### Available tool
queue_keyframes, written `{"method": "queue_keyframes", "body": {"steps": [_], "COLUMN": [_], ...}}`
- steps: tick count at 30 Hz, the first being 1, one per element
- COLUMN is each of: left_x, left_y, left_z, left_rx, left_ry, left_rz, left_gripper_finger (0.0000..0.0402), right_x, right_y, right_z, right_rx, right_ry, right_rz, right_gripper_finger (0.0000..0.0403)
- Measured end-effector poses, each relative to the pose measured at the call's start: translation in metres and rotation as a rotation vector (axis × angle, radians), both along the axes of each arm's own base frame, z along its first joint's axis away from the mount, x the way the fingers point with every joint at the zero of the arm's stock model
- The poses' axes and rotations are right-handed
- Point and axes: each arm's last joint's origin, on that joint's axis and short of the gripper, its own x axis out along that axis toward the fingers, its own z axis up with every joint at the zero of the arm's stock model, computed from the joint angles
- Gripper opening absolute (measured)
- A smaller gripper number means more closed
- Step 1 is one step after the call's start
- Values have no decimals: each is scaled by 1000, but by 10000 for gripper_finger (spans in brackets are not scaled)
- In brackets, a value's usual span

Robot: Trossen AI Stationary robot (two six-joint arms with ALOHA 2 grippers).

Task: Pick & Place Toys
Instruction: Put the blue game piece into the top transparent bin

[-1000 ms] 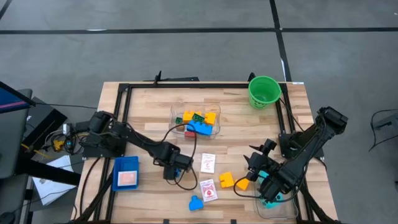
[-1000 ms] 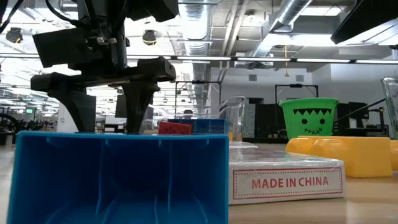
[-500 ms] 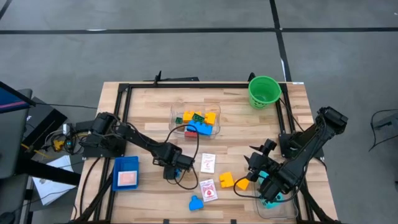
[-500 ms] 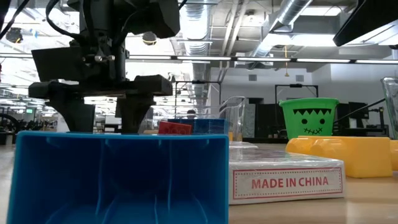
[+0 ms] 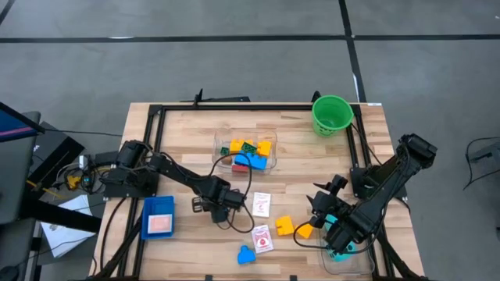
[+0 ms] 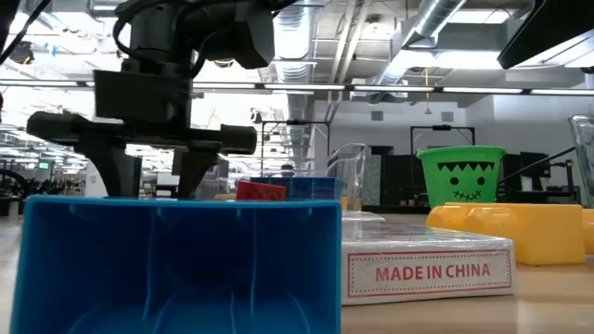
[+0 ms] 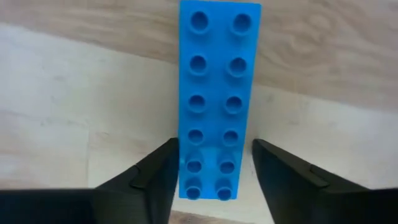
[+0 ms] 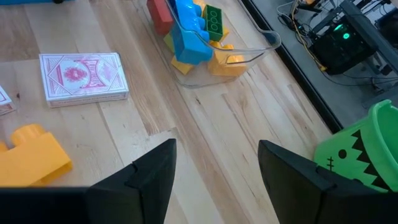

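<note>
Left hand (image 7: 211,171) spread, straddling long blue studded plastic brick (image 7: 217,93) end; long axis straight ahead between fingers. Right hand (image 8: 214,165) spread, empty.

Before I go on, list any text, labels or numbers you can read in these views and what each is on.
"MADE IN CHINA": on the edge of the card pack lying on the table, low view.
Card packs from above: red pattern only, nothing readable.
Green bucket: a printed face, no words.
</note>
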Motion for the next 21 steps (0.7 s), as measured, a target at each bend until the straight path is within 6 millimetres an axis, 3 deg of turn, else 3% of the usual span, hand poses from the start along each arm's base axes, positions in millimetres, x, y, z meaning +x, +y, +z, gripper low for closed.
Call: {"method": "queue_keyframes", "body": {"steps": [8, 16, 21], "left_x": [-1, -2, -2], "left_y": [-1, -2, -4], "left_z": [0, 2, 16], "left_rx": [-55, -82, -197], "left_ry": [24, 35, 18], "left_rz": [234, 449, 559], "left_gripper_finger": [130, 141, 128], "right_x": [0, 0, 0], "right_y": [0, 0, 0], "right_z": [0, 0, 0], "right_rx": [0, 0, 0], "right_ry": [0, 0, 0], "right_rz": [0, 0, 2], "right_gripper_finger": [218, 218, 218]}}
